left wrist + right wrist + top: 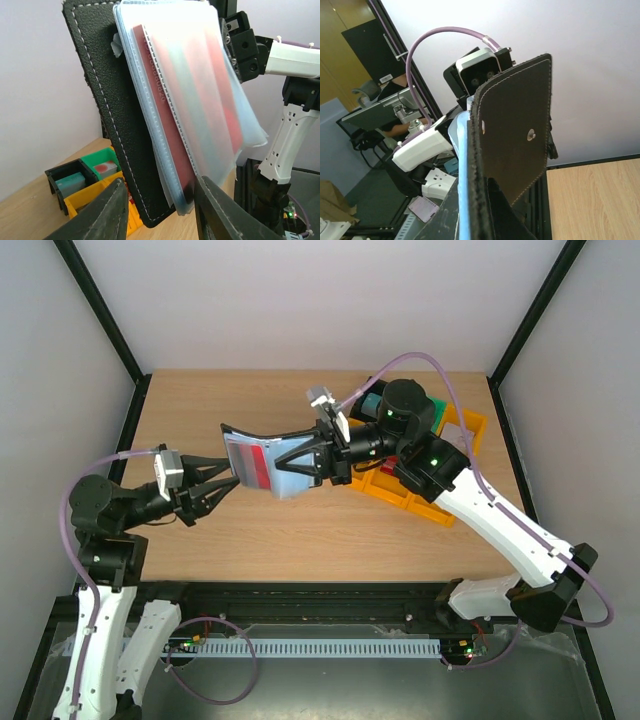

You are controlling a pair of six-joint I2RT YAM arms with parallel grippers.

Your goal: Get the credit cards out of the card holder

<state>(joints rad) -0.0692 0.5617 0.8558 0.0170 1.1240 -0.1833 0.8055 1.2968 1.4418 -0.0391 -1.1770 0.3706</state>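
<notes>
Right gripper (320, 458): pressed together on one end of the card holder (110, 125), which is held up off the table (300, 530) between the two arms.
Left gripper (230, 478): partly spread – the lower end of the holder is seen between its fingers (102, 215) in the left wrist view. One finger overlaps the bottom edge of the clear sleeves (220, 75); a sliver of yellow bin (95, 197) shows between the other finger and the black cover. Whether anything is actually clamped cannot be told.
Card holder: opened out in mid-air, with the black stitched cover toward the back and the pale blue inner face toward the front.
Red card (165, 115): lodged inside the stack of clear sleeves, its long edge and raised lettering visible through the plastic.
Other cards: none can be made out for certain – the sleeves are cloudy and only blurred red and pale bands are seen behind the front layer.
Right wrist view: in the middle stands a black flap (515, 140) with a small metal stud; the gripper's own fingertips are seen on either side of the holder.
Bins: a green bin (100, 162) and a black bin (65, 182) are seen beside the yellow one, each holding a small block; in the top view they are largely covered by the right arm.
</notes>
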